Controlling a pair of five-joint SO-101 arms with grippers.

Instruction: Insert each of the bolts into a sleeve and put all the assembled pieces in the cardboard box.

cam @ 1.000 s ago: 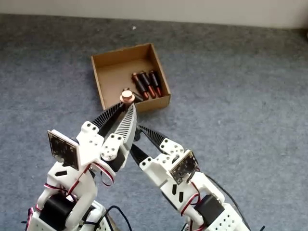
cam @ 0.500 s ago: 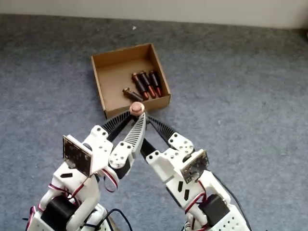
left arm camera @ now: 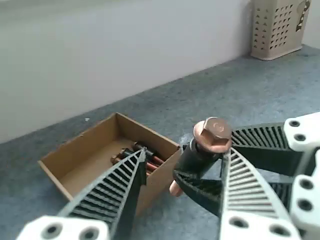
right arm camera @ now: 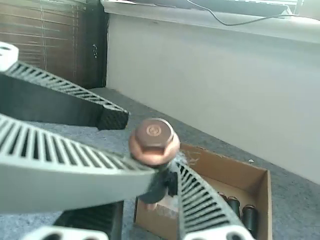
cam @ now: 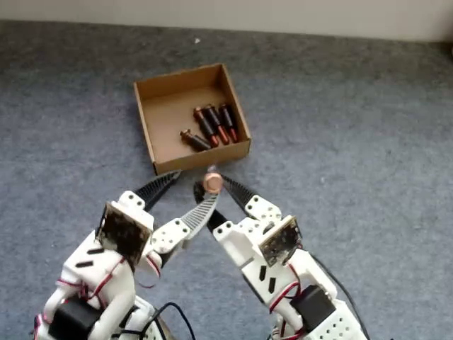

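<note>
Bolt [cam: 212, 183], seated in its sleeve [left arm camera: 197, 155], is held upright just short of the box [cam: 145, 127], clamped by the right tool [cam: 212, 188]. The left tool [cam: 193, 185] is spread open beside it. The piece is judged rigid, smooth and fairly heavy (slip possible), best gripped mid-sleeve.

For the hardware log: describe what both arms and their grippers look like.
Both arms are white plastic shells with black servo motors. The left gripper has one black ribbed, tapered finger and one white; the right gripper has two black ones. A bare circuit board sits at each wrist. Thin red, white and black cables loop along the links.
</note>
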